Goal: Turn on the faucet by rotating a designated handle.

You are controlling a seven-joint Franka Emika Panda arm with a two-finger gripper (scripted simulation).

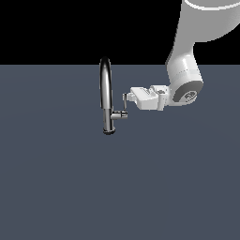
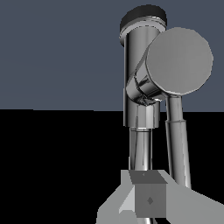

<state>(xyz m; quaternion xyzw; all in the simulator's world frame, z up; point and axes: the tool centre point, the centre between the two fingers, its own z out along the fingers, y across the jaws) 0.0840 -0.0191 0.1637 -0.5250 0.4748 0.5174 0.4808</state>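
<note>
The chrome faucet (image 1: 106, 89) stands upright on the grey floor, its arched spout rising high. A stubby stem (image 1: 120, 115) branches toward the exterior view's right and carries the thin grey handle (image 1: 125, 104), which points up. My gripper (image 1: 127, 97) reaches in level from the exterior view's right, with its tips at the handle's upper end. In the wrist view the faucet (image 2: 140, 65), the stem's round end cap (image 2: 179, 61) and the handle (image 2: 177, 140) fill the middle. My gripper (image 2: 148, 197) looks shut, with the handle just beside the fingers, not between them.
The flat dark grey floor (image 1: 56, 178) spreads around the faucet with nothing else on it. My white arm (image 1: 185, 70) comes down from the upper part of the exterior view's right.
</note>
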